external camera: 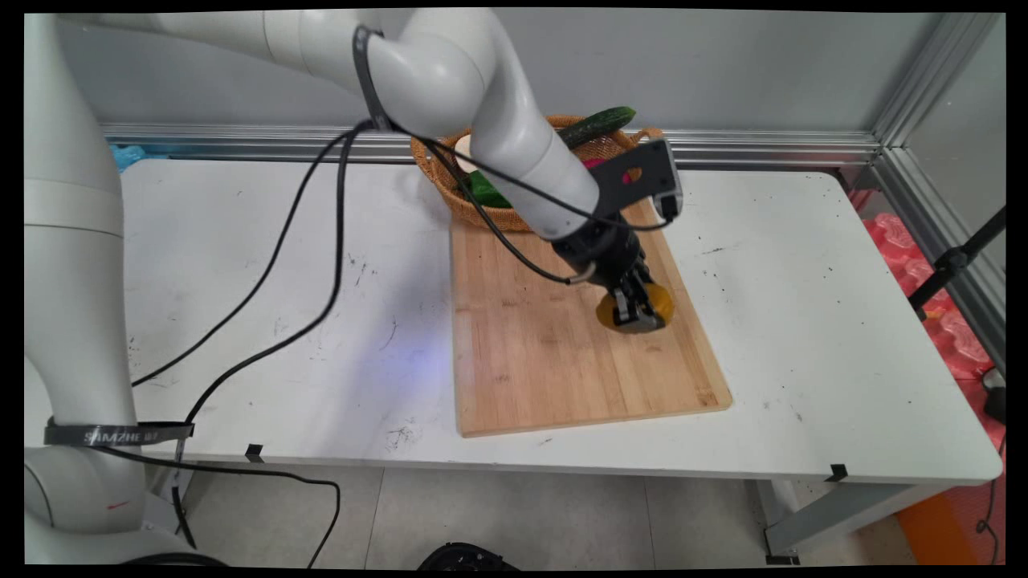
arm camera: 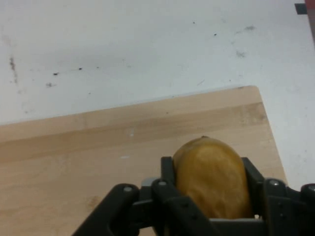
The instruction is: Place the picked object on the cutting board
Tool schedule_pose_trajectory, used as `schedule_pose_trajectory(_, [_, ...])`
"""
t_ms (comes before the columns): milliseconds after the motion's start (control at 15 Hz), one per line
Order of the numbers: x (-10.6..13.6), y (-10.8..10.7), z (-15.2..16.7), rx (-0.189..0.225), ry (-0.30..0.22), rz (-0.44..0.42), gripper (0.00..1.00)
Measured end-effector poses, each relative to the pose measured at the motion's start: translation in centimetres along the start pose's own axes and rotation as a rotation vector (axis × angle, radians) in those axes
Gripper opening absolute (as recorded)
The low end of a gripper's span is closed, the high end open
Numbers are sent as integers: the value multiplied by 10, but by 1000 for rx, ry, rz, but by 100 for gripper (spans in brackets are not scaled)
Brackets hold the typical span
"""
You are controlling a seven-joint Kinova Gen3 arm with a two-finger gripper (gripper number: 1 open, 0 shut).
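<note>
My black gripper [external camera: 636, 311] is shut on a yellow-orange potato-like vegetable [external camera: 662, 303], low over the right side of a wooden cutting board [external camera: 554, 353]. In the hand view the yellow vegetable [arm camera: 211, 177] sits between the two fingers [arm camera: 167, 172], with the cutting board [arm camera: 98, 152] under it and white table beyond. Whether the vegetable rests on the board or hangs just above it I cannot tell.
A woven basket [external camera: 450, 189] stands at the board's far end against the wall, holding a cucumber [external camera: 598, 124], another green vegetable [external camera: 486, 191] and something pink, partly hidden by the arm. Black cables [external camera: 313, 241] hang over the table's left half. The white table [external camera: 803, 321] extends right.
</note>
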Motion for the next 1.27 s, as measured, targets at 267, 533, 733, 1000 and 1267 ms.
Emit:
schedule_pose_trajectory(267, [-6, 9, 23, 3, 1, -12, 0])
schedule_pose_trajectory(533, [-10, 12, 38, 5, 1, -26, 0])
schedule_pose_trajectory(733, [-13, 13, 52, 3, 3, -38, 0])
schedule_pose_trajectory(1000, [-14, 14, 63, -1, 4, -49, 100])
schedule_pose_trajectory(1267, [-15, 14, 72, 0, 7, -67, 100])
